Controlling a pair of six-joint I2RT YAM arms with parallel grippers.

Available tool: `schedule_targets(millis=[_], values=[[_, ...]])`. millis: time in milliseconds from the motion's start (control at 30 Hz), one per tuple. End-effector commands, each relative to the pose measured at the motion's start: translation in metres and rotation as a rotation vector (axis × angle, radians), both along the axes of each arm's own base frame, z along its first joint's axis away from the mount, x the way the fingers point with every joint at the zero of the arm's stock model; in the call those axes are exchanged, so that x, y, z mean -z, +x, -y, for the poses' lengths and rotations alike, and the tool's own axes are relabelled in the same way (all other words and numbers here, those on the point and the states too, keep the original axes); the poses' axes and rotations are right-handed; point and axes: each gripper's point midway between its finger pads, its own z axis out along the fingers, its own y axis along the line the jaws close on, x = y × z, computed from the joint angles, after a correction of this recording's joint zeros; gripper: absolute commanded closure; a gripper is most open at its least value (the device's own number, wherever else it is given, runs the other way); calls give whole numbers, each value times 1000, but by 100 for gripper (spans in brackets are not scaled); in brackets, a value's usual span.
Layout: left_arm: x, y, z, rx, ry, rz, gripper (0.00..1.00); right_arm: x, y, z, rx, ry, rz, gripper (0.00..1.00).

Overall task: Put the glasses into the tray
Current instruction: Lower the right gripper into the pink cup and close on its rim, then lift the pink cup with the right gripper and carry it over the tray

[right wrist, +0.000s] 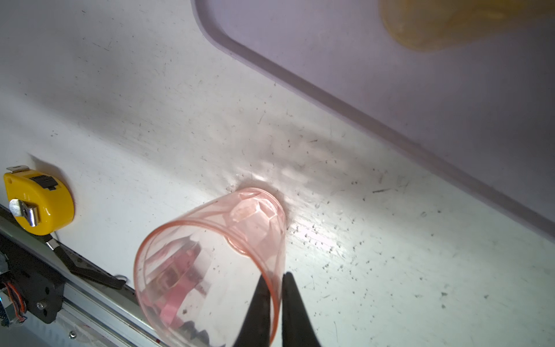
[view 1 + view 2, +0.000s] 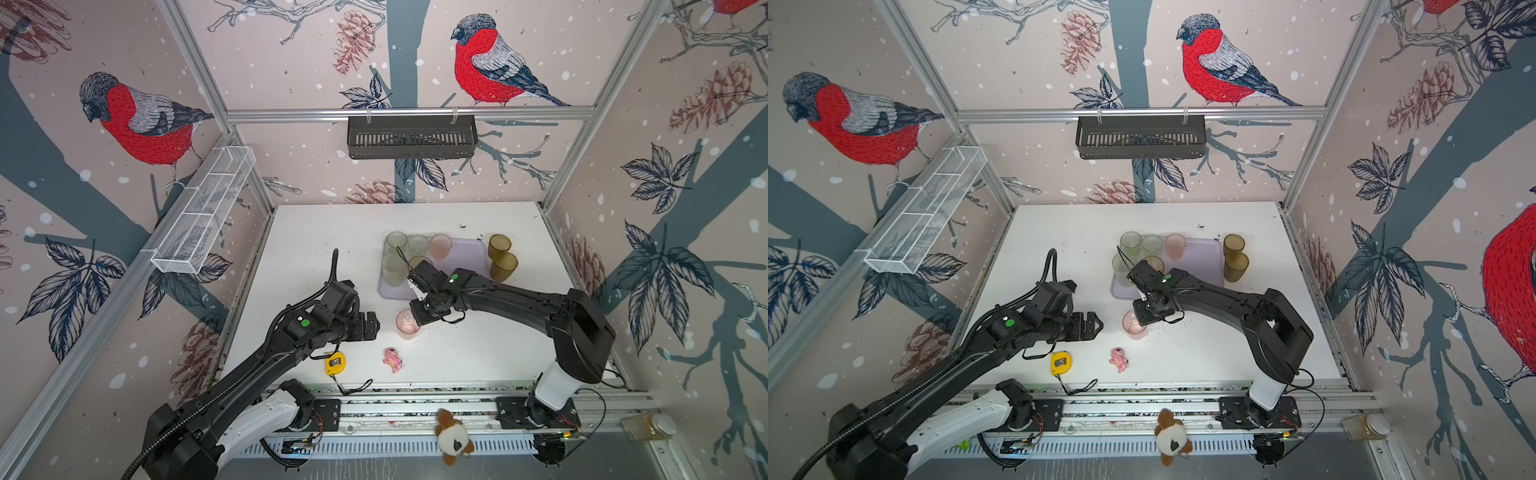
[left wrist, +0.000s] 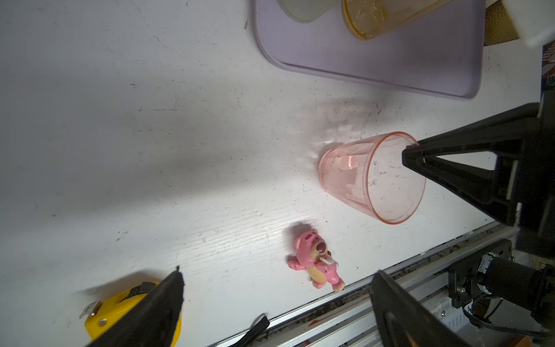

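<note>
Your right gripper point(image 1: 274, 278) pinches the rim of the pink glass point(image 1: 210, 255), one finger inside the wall, one outside. In both top views that glass stands mouth-up on the white table point(image 2: 316, 249), lower centre of the frame, just below the lavender tray point(image 2: 465, 266) and apart from it. Five glasses point(image 2: 440, 245) stand on the tray, at its upper and left parts; two dark brown glasses point(image 2: 503, 268) sit just off its right edge. Your left gripper point(image 2: 374, 326) hovers wide open left of the pink glass, holding nothing.
</note>
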Motion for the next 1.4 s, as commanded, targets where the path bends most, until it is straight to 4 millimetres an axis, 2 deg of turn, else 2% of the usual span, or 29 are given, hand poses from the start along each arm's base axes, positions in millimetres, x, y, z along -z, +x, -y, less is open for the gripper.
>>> schedule_targets(millis=[0, 333, 667, 867, 1367], values=[[-3, 6, 2, -7, -7, 25, 3, 1, 0, 2, -9, -12, 6, 91], [-1, 6, 2, -4, -5, 25, 3, -4, 1, 6, 1, -16, 25, 95], [-9, 12, 5, 4, -18, 59, 3, -13, 1, 18, 29, -21, 46, 98], [-15, 16, 14, 35, -50, 83, 3, -18, 1, 30, 49, -34, 55, 99], [-34, 25, 44, 167, -151, 156, 3, -32, 14, 76, 131, -57, 89, 99]])
